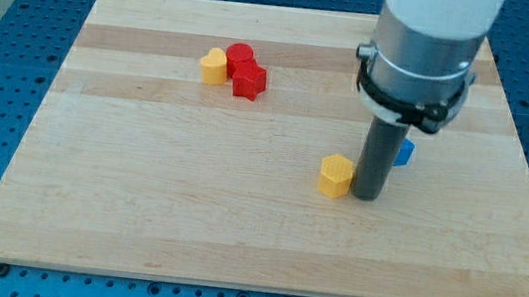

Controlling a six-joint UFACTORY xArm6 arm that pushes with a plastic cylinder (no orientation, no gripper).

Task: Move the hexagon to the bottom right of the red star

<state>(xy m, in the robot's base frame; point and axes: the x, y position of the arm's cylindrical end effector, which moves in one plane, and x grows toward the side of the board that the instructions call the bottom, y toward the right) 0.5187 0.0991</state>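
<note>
The near part of the wooden board (235, 235), toward the view's bottom, carried nothing but bare planks. Just above that, a little right of centre, sat the yellow hexagon (336, 175), the task's block. My tip (367, 196) stood at the hexagon's right side, touching it or very nearly so; the narrow seam between them was too fine to settle which. The rod has no fingers, so it held nothing and only stood upright against the board. Behind the rod, on its right, a blue block (404, 151) peeked out, mostly hidden, its shape not readable. The grey cylinder of the arm (426, 47) rose above the rod and covered the board's upper right. Farther back, toward the view's upper left and well apart from the hexagon, three blocks clustered together: the red star (249, 81) nearest, a red cylinder (240, 56) touching it from behind, and a yellow heart (215, 66) just beside both on their left.
</note>
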